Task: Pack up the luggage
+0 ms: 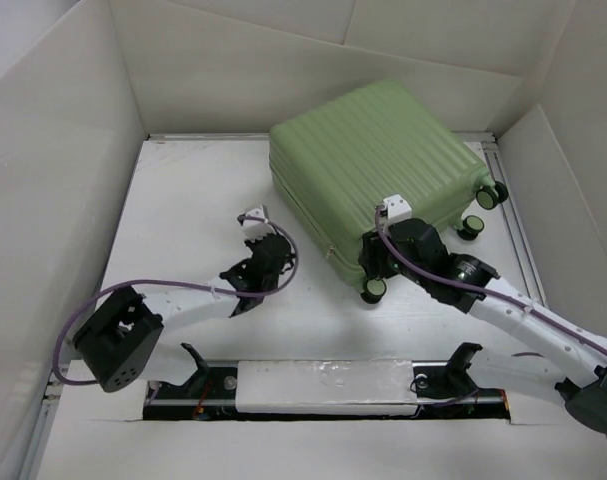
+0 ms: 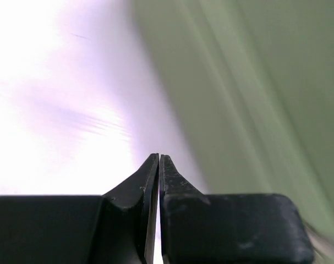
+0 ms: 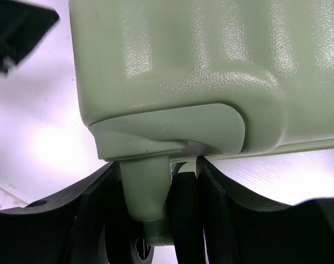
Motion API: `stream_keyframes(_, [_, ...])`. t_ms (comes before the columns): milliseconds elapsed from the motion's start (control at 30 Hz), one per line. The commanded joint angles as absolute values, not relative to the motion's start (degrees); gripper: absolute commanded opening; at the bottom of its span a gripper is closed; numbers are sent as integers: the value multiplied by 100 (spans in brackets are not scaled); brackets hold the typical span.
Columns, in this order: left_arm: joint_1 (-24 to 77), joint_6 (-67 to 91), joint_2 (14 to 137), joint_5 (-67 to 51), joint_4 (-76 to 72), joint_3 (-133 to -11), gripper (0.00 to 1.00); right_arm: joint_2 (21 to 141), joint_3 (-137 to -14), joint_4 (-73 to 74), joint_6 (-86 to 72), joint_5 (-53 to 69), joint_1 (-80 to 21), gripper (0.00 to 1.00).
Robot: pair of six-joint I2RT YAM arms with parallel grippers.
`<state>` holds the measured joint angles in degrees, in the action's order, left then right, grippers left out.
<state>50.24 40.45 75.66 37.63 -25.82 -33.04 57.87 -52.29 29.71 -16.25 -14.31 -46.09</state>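
Pinching near-corner caster [image 3: 144,193] of luggage [image 1: 383,150]: right gripper [image 3: 158,169].

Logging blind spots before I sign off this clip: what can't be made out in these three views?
- Inside of the luggage: the shell is closed, so any contents are hidden in every view.
- Left wrist: the luggage side is too close and blurred; only the shut left claw is sharp.
- Right wrist: the caster in the right claw is cut off by the bottom edge.
- Top: the luggage's far side is hidden by its own body.

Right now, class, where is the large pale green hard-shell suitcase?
In the top view, the large pale green hard-shell suitcase lies closed on the table's far right, its near corner wheel between the right gripper's jaws.
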Motion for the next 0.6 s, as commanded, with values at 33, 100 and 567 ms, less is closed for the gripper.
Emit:
stream_keyframes(33, [4351, 3928, 7594, 3322, -2119, -3612, 0, 5555, -5002, 3191, -1582, -1188, -4579, 0])
stream_keyframes(100, [4351, 4042, 7366, 3322, -1978, -3612, 0, 5555, -5001, 2989, -1582, -1064, -4658, 0])
stream_keyframes(567, [4746, 4579, 2631, 1934, 596, -2566, 96, 6793, -6352, 1748, -1758, -614, -6678, 45])
